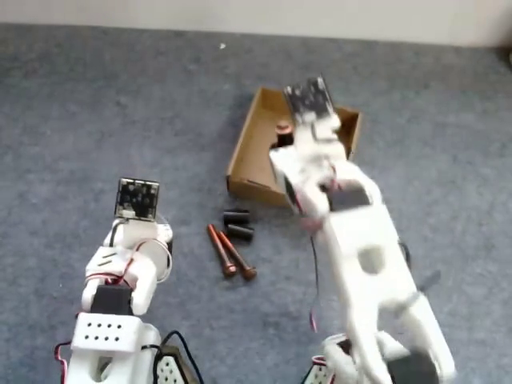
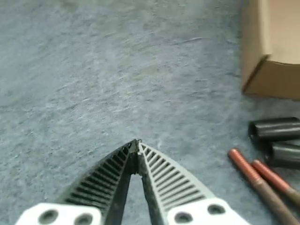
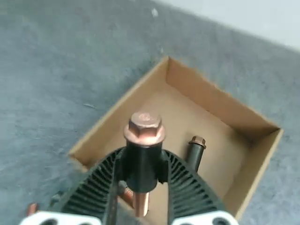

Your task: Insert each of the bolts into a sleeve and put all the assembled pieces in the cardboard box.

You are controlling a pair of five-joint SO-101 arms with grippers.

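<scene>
Right gripper (image 3: 142, 163) clamped on a black sleeve (image 3: 142, 174), held upright between ribbed fingers (image 3: 187, 190). A copper bolt (image 3: 144, 130) runs through the sleeve, flanged hex head seated on its upper end, threaded tip poking out below. The held piece hangs over the open cardboard box (image 3: 220, 101), close to one side wall. A second sleeved bolt (image 3: 195, 152) lies on the box floor. The box rests on grey carpet (image 3: 56, 70).
</scene>
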